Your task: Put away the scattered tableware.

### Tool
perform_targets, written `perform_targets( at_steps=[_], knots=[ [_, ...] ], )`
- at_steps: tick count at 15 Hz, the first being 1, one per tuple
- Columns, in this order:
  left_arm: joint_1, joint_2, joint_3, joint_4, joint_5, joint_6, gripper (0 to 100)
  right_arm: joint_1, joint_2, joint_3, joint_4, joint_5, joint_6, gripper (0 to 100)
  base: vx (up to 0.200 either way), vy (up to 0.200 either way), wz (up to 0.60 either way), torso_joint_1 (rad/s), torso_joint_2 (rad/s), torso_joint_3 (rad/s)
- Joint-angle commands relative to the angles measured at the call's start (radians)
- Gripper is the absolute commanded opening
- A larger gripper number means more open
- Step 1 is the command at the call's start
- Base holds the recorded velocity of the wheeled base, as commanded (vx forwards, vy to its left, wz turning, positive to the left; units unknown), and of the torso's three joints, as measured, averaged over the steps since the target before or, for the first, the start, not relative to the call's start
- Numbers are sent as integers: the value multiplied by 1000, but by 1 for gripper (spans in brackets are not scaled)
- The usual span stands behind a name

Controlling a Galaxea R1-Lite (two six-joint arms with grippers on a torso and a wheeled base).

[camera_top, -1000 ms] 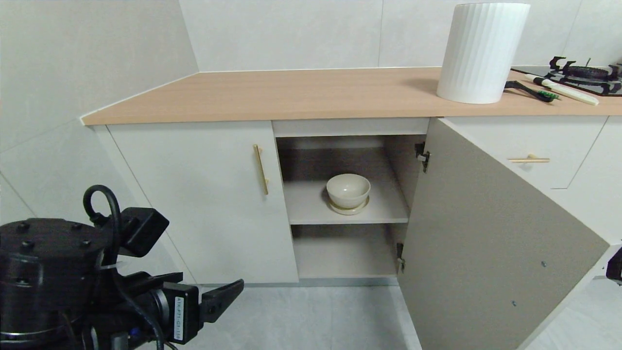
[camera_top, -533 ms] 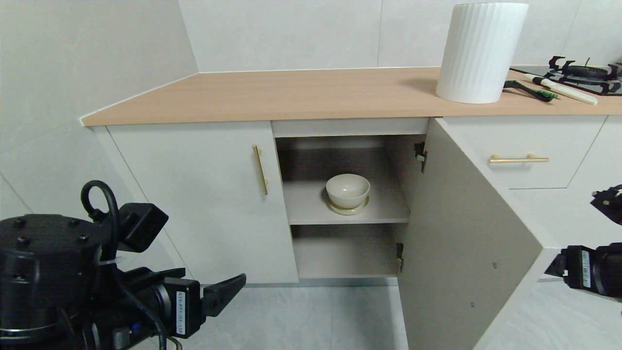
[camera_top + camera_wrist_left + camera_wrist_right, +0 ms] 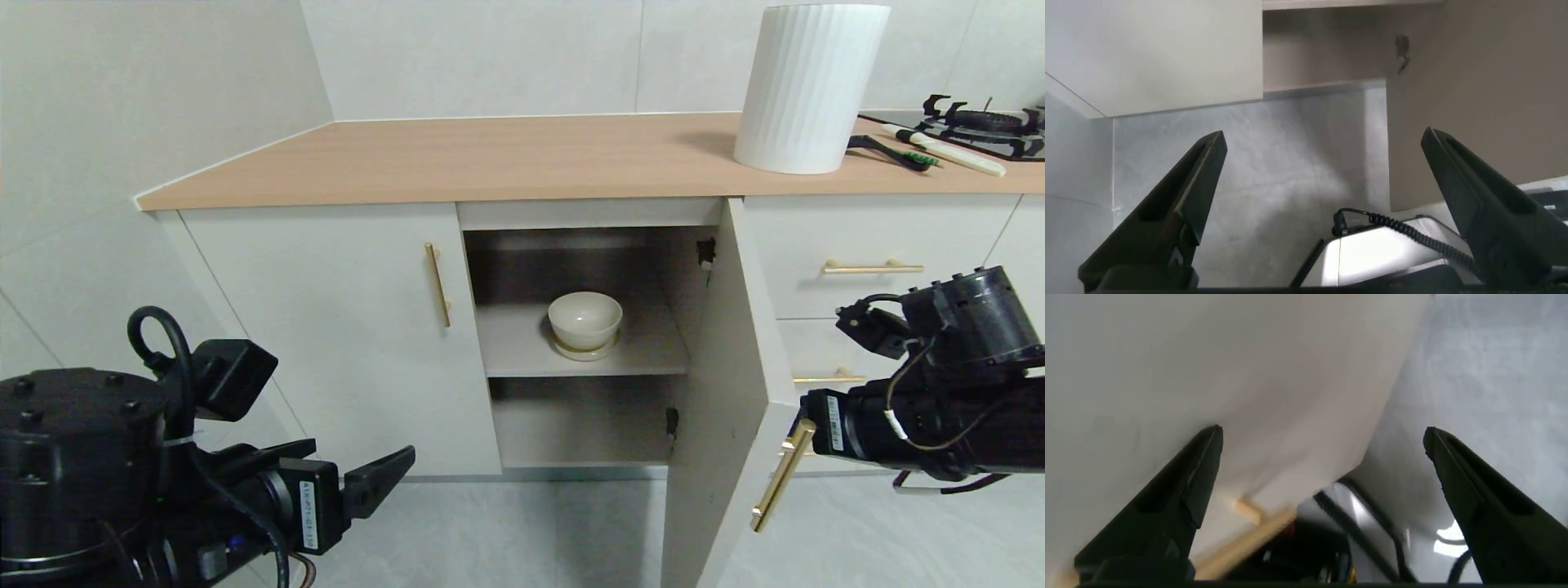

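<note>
Bowl (image 3: 584, 318) sits on a saucer (image 3: 584, 354) on the upper shelf (image 3: 649, 353) of the open cabinet, dead centre in the head view. Left gripper (image 3: 1323, 140) at 8 o'clock, jaws spread wide, holding nothing. Right gripper (image 3: 1323, 434) at 4 o'clock, also spread, beside the door's (image 3: 727, 384) gold handle (image 3: 781, 475). Its white sticker (image 3: 833, 422) has print too small to read

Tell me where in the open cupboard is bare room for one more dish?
The lower shelf is bare. On the upper shelf, room lies between the bowl and the closed left door. Right of the bowl, the open door crowds the way.
</note>
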Motion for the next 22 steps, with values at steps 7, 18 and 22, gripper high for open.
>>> perform_targets(
  at_steps=[7, 18, 22],
  knots=[
    [0, -1, -29, 68, 2, 0, 100, 32, 236, -114, -150, 72, 10, 100, 0, 0, 0, 0, 0, 0],
    [0, 18, -29, 89, 5, 1, 100, 70, 305, -137, -255, 69, 79, 100, 55, 0, 0, 1, 1, 1],
    [0, 17, -31, 89, 5, 1, 100, 86, 343, -136, -321, 67, 131, 100, 200, 0, 0, 2, 5, 5]
  ],
)
